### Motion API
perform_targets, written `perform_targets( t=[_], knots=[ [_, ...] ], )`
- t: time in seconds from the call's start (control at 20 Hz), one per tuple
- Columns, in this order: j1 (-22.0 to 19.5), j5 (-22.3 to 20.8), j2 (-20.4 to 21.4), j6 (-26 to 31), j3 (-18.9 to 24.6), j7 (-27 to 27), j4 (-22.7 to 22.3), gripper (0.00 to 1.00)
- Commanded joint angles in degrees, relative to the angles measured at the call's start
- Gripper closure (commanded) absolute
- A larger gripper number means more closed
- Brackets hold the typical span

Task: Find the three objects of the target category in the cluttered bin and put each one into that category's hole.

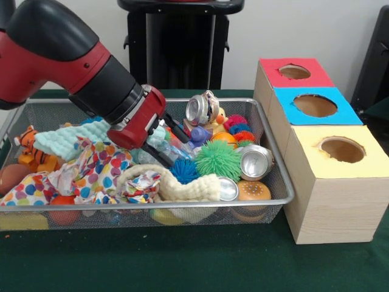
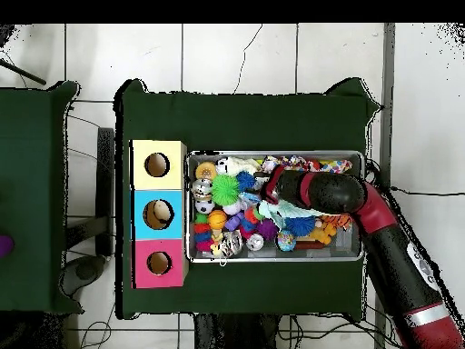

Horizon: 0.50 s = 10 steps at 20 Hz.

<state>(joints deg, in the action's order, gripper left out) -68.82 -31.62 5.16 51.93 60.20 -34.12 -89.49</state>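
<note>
The wire mesh bin [image 1: 182, 205] is full of mixed toys; it also shows in the overhead view [image 2: 356, 207]. My gripper [image 1: 168, 145] reaches down into the bin's middle from the upper left, and shows in the overhead view [image 2: 270, 190] too. Its jaws stand apart on either side of a crushed clear bottle [image 1: 160, 143] with a faint blue tint that lies among the toys. I cannot make out any other clear bottles; cloth and toys cover much of the bin. Three boxes with holes stand beside the bin: red [image 1: 295, 72], blue [image 1: 315, 105] and yellow [image 1: 342, 149].
Silver cans [image 1: 202, 108] [image 1: 255, 161], a green spiky ball [image 1: 217, 159], a blue spiky ball [image 1: 184, 170], a polka-dot cloth [image 1: 91, 173], a cream rope [image 1: 182, 187], a tiger toy [image 1: 30, 149] and a burger toy [image 1: 253, 190] crowd the bin. Green cloth covers the table [image 1: 182, 261].
</note>
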Motion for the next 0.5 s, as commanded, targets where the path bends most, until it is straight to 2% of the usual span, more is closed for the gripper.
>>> perform_targets(
  t=[0.05, 0.5],
  knots=[
    [-0.1, 0.6, -2.4, 6.3, -2.6, 13.1, 7.3, 0.00],
    [-1.3, 0.1, -5.3, 4.9, -2.5, 15.0, 8.0, 0.00]
  ],
)
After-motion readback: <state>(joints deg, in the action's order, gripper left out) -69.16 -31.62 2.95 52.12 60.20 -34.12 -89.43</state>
